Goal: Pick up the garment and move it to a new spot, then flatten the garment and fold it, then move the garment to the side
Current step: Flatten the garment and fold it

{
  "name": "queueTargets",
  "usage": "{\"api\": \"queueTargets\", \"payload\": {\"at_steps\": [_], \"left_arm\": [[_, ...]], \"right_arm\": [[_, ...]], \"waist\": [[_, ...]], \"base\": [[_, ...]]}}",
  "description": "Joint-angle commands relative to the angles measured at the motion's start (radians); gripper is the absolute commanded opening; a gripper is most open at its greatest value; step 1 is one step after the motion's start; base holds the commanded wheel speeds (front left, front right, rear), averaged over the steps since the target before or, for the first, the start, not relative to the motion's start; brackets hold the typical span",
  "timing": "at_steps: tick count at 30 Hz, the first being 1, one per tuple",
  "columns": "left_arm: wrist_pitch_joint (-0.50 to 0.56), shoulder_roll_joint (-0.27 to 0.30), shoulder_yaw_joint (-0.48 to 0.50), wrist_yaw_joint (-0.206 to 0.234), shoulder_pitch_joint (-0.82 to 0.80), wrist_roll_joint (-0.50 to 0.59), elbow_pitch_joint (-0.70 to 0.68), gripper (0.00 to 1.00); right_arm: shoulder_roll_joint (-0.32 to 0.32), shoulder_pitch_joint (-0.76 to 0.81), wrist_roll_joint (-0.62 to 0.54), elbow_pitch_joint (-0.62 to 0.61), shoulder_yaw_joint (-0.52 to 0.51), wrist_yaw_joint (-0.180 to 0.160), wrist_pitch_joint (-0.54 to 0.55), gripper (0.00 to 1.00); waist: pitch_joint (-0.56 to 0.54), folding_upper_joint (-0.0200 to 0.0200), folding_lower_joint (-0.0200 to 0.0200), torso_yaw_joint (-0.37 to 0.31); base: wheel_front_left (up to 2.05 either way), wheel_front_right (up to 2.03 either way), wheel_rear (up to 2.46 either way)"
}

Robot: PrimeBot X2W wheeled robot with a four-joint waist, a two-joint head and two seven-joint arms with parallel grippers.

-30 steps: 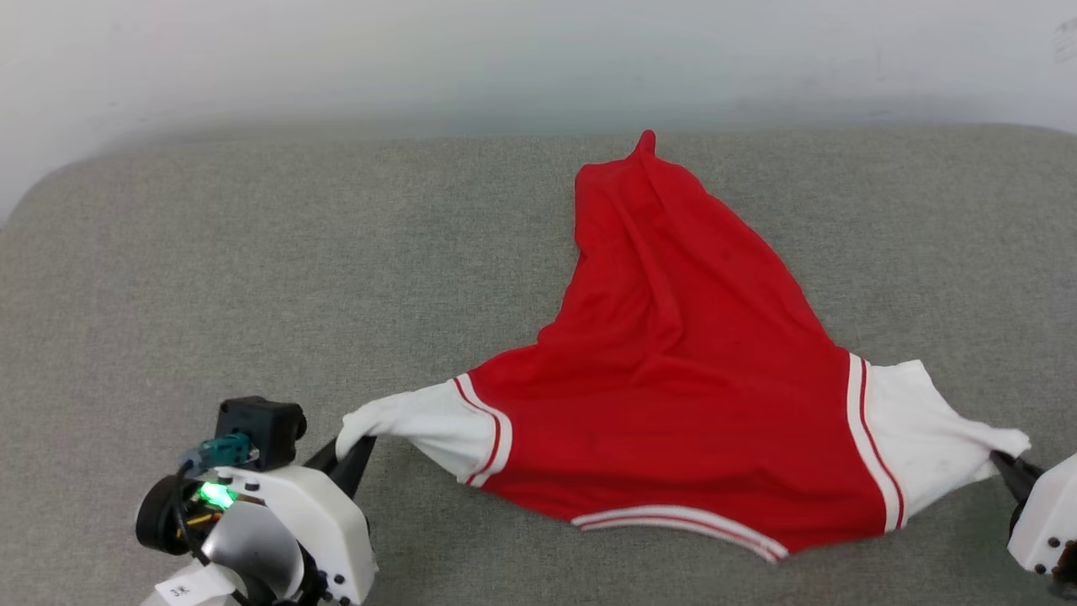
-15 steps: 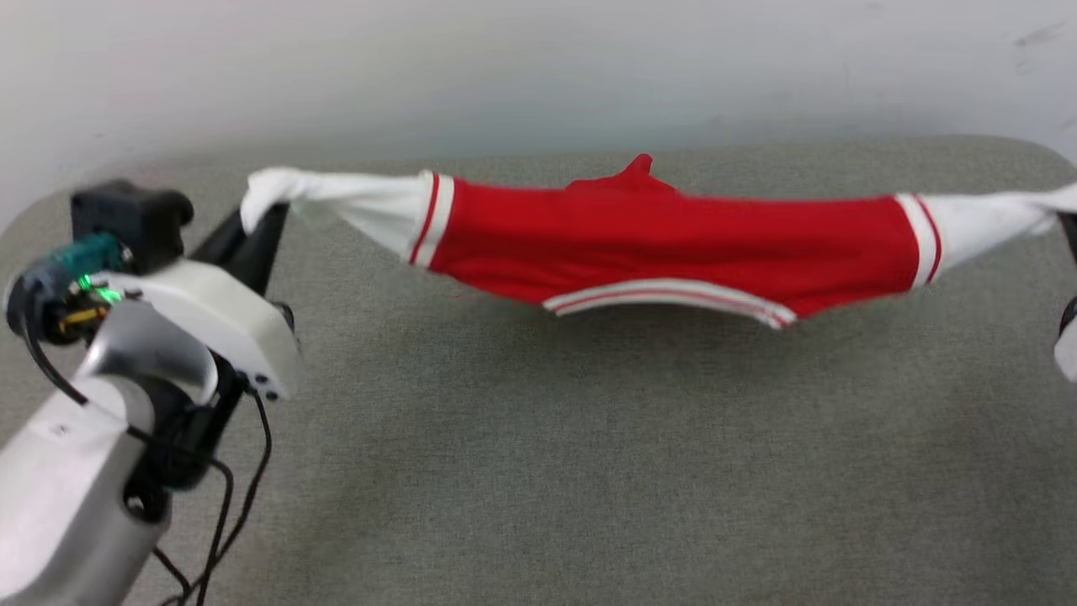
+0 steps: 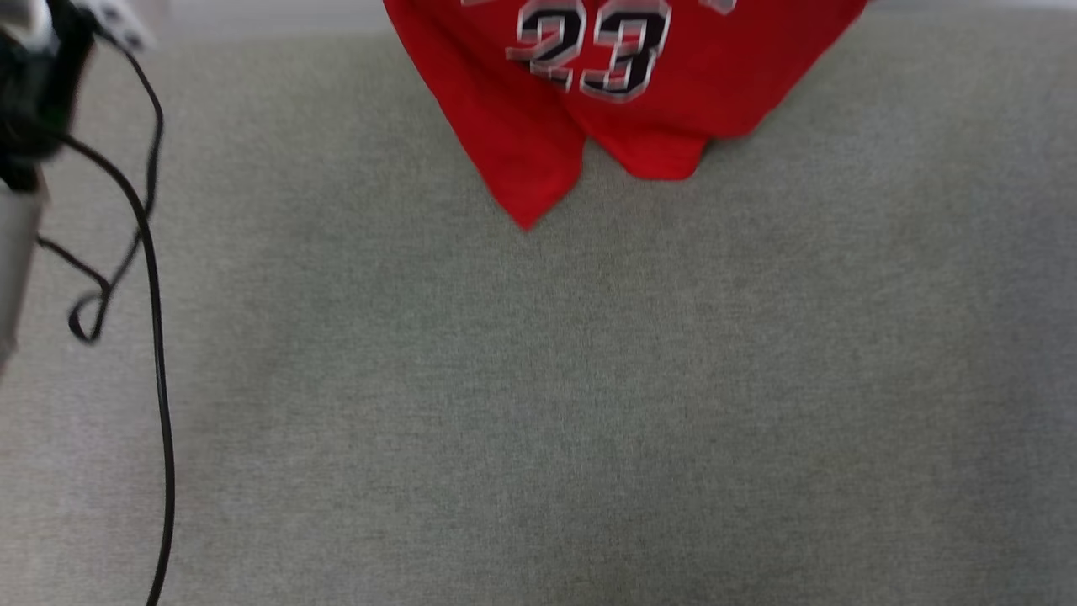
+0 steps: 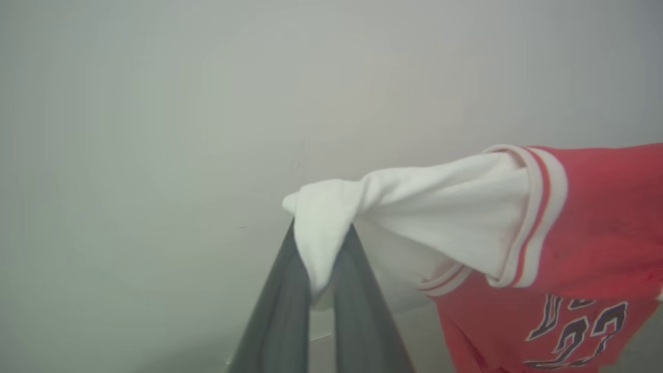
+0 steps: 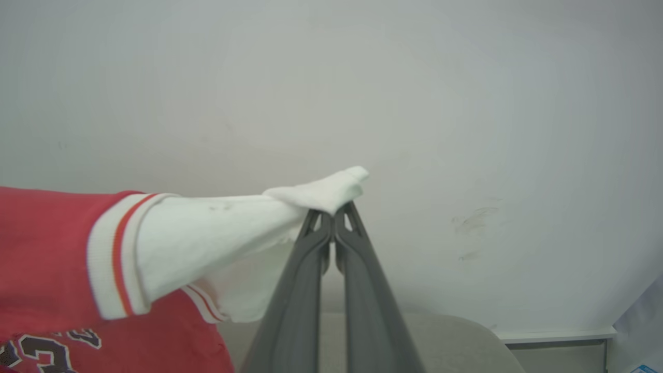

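We judge the first step to be under way. The garment is picked up and seems to hang clear of the table, with its hem over the far part and the number 23 facing us. Setting it down at a new spot, flattening it, folding it and moving it aside are all left to do.

On the left, our left hand is raised and points at the wall, its fingers pinching the bunched tip of the left sleeve. Between the hands, the red body is stretched from sleeve to sleeve and droops below them. On the right, our right hand is raised the same way, its fingers pressed together on the tip of the right sleeve.
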Motion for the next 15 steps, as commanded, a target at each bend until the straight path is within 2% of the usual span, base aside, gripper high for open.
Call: {"api": "queueTargets", "payload": {"at_steps": [1, 7, 15], "left_arm": [[-0.013, -0.008, 0.002, -0.009, -0.051, 0.011, 0.036, 0.0], [-0.072, -0.032, 0.017, -0.029, -0.256, 0.047, 0.172, 0.0], [-0.151, -0.036, 0.031, -0.043, -0.438, 0.08, 0.31, 0.0]], "right_arm": [[-0.002, -0.055, -0.01, 0.027, 0.003, -0.001, -0.024, 0.0], [0.008, -0.269, -0.039, 0.141, 0.029, -0.001, -0.127, 0.0], [0.038, -0.481, -0.076, 0.279, 0.069, -0.001, -0.24, 0.0]], "waist": [[0.068, 0.0, -0.0002, -0.003], [0.166, 0.0, -0.0002, -0.015], [0.227, 0.0, -0.0002, -0.032]], "base": [[0.0, 0.0, 0.0], [0.0, 0.0, 0.0], [0.0, 0.0, 0.0]]}}
